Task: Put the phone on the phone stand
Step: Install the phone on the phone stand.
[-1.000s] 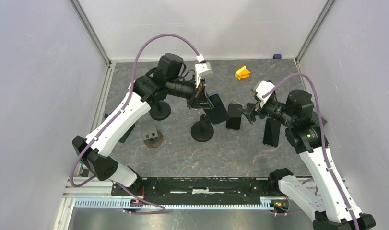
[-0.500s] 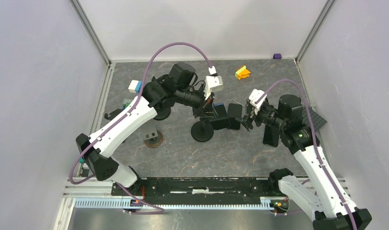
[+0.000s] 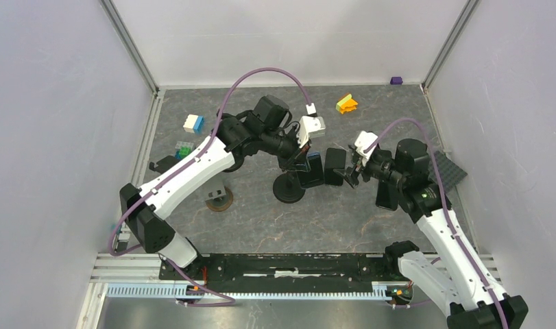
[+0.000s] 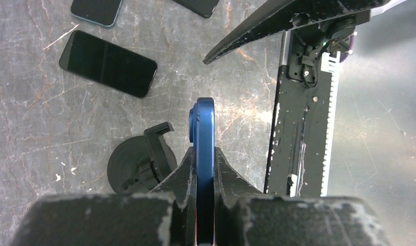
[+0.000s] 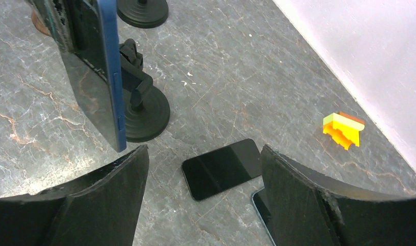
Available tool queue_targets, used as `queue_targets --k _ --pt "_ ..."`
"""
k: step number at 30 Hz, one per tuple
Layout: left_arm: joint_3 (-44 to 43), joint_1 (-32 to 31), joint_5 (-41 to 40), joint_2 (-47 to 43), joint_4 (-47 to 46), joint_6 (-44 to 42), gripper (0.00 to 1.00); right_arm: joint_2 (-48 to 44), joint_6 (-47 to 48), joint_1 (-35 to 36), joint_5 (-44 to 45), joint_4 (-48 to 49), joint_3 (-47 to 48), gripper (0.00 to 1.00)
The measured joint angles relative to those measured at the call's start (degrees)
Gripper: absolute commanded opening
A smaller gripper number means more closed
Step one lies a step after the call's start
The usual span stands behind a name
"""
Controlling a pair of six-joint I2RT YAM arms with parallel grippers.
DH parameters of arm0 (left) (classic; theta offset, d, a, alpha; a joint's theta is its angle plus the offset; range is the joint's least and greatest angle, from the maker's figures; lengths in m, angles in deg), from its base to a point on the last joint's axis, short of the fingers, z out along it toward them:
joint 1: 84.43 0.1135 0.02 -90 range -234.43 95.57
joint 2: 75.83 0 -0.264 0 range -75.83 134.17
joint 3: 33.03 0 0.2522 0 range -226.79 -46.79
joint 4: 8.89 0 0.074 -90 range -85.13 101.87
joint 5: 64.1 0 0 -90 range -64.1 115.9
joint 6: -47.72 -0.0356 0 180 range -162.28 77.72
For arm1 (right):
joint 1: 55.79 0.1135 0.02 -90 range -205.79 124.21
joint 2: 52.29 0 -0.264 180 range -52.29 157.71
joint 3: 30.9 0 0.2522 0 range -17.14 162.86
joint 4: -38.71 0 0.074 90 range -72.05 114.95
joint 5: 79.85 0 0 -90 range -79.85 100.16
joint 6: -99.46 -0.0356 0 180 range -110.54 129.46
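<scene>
My left gripper point(image 4: 204, 151) is shut on a blue phone point(image 4: 204, 128), gripping it by its flat faces, so it shows edge-on in the left wrist view. From above, the phone point(image 3: 312, 170) hangs just right of the black round-based phone stand point(image 3: 288, 189). The stand's cradle point(image 4: 153, 148) sits lower left of the phone. In the right wrist view the phone point(image 5: 111, 77) stands upright in front of the stand point(image 5: 144, 110). My right gripper point(image 3: 349, 171) is open, close to the phone's right side, with nothing between its fingers point(image 5: 118, 174).
A black phone point(image 5: 223, 168) lies flat on the table below the right gripper point(image 5: 204, 154), and another phone point(image 3: 387, 195) lies further right. Two other stands point(image 3: 219, 199) point(image 3: 228, 164) are at the left. Small blocks point(image 3: 346, 103) point(image 3: 192, 123) sit at the back.
The left arm has carried the phone to the right and nearer, down beside the stand. The right gripper has moved left toward the phone and its jaws have narrowed slightly.
</scene>
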Motion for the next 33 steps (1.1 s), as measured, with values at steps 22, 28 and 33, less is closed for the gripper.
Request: queue_targets --k 22,28,33 --pt "-0.7 -0.5 -4.0 3.0 5.7 -5.8 0.02 6.3 0.4 0.4 -6.2 5.8 -3.1 0.79" --pt "-2.6 -0.5 -3.7 3.7 7.4 -7.6 0.02 8.3 1.7 0.6 -8.6 7.0 -3.2 0.78" --pt "-4.0 -0.5 -2.4 4.0 9.9 -10.8 0.02 9.3 1.7 0.7 -9.5 9.0 -3.6 0.76"
